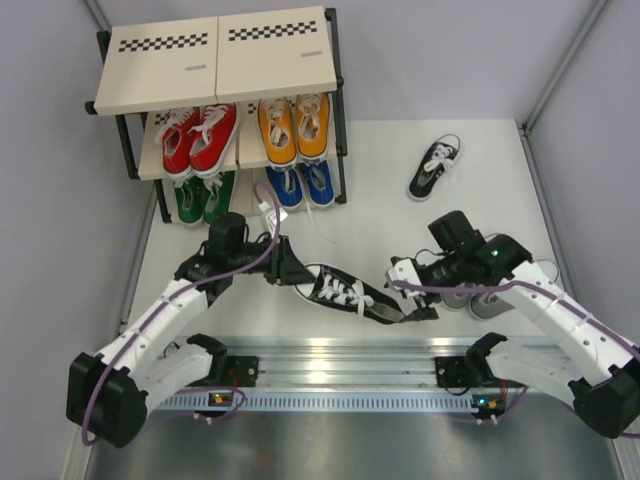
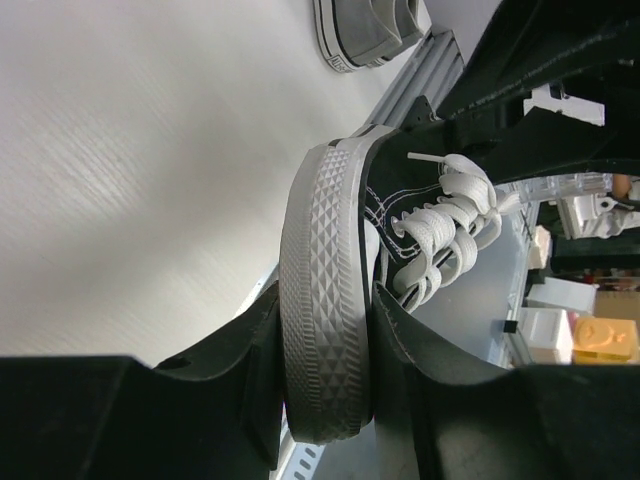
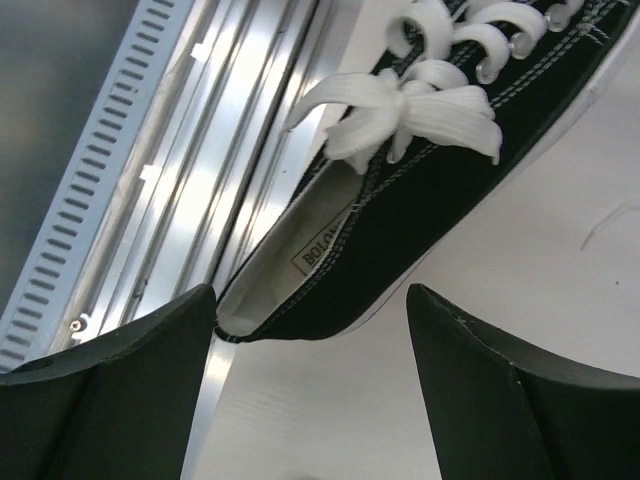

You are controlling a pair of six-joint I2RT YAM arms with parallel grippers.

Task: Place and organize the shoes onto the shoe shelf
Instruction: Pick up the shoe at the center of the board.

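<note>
My left gripper (image 1: 296,276) is shut on the toe end of a black shoe (image 1: 342,288), whose grey patterned sole (image 2: 320,250) sits clamped between the fingers. The shoe reaches to the right, just above the table's near edge. My right gripper (image 1: 420,312) stands open at its heel (image 3: 300,290); the left finger is right at the heel rim and the right finger is well apart. A second black shoe (image 1: 434,167) lies alone further back on the right. The shoe shelf (image 1: 215,60) holds red (image 1: 200,135) and orange (image 1: 293,125) pairs on its middle tier, green (image 1: 203,196) and blue (image 1: 300,184) pairs below.
A grey pair (image 1: 478,300) stands on the table under my right arm, also seen as the grey shoes (image 2: 370,35) in the left wrist view. The metal base rail (image 1: 330,355) runs along the near edge, just below the held shoe. The shelf's top board is bare.
</note>
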